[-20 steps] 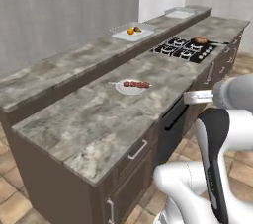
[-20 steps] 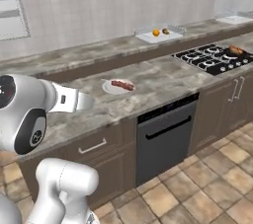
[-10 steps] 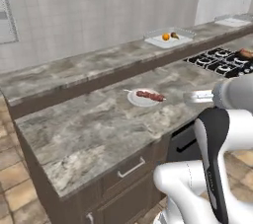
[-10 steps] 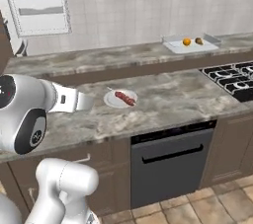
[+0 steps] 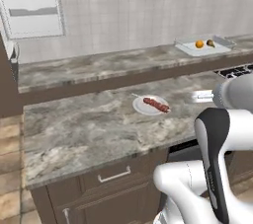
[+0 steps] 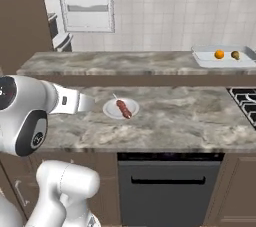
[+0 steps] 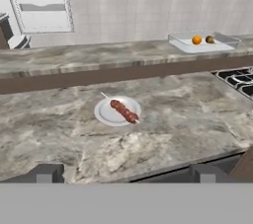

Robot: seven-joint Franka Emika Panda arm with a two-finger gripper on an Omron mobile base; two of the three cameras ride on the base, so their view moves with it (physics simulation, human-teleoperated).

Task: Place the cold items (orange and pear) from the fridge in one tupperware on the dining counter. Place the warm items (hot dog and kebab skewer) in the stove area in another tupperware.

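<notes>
Lying on a small white plate (image 7: 117, 111), the kebab skewer (image 7: 124, 111) sits near the middle of the lower grey marbled worktop (image 7: 59, 134), its stick end pointing toward the back wall; the left base view shows the same plate (image 5: 150, 104) and skewer (image 5: 156, 104), as does the right base view, plate (image 6: 120, 108) and skewer (image 6: 123, 109). The jaws stand wide apart and hold nothing; the two dark fingertips (image 7: 45, 173) rise at the bottom of the hand view, well short of the plate, with bare worktop between them. On the raised dining worktop (image 6: 110, 64) behind, a clear tupperware (image 7: 184, 44) holds the orange (image 7: 196, 40) and, just beside it, the darker pear (image 7: 209, 39). That tray sits well apart from the skewer, off to the far right. A corner of the stove (image 6: 246, 102) shows at the right edge, and a dark oven front (image 6: 169, 191) sits below the worktop.
</notes>
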